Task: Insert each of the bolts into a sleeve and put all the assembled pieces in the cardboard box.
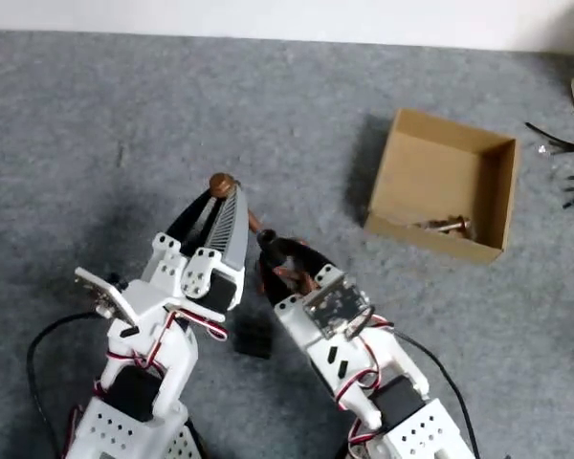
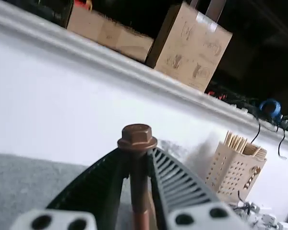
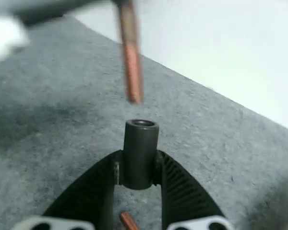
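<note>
Left gripper (image 2: 138, 157) clamps the bolt (image 2: 137, 138). Right gripper (image 3: 138, 165) clamps the sleeve (image 3: 140, 143), bore facing the bolt tip, apparently aligned for insertion, not yet entered.

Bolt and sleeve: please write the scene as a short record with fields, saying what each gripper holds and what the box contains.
left gripper: shut on the bolt, gripped on the shank below the head
right gripper: shut on the sleeve, open end toward the bolt
bolt to sleeve: tip near the opening, a gap between them, not yet inserted
cardboard box: one copper-coloured piece inside; too small to tell more
surface: grey mat
</note>
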Available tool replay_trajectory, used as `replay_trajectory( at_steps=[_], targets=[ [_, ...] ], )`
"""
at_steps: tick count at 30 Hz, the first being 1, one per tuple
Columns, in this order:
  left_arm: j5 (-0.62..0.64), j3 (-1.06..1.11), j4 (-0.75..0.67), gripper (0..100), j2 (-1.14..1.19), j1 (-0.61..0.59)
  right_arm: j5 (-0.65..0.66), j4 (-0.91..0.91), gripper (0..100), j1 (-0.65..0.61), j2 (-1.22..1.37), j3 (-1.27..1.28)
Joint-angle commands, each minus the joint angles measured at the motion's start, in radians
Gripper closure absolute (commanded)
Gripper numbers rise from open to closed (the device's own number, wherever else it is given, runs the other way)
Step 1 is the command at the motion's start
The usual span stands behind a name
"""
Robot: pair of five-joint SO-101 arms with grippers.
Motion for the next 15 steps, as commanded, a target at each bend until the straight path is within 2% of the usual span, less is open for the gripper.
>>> replay_trajectory(
  at_steps=[1,9,15],
  targets=[
    [-0.003,-0.002,-0.054,99,-0.004,0.016,0.034,-0.004,99.5,-0.024,-0.018,0.137],
    [-0.002,0.015,-0.049,99,-0.002,0.016,0.034,-0.102,99.5,-0.021,-0.019,0.139],
    [0.003,0.004,0.058,99,-0.012,0.065,0.035,-0.099,99.5,-0.012,-0.018,0.139]
  ],
)
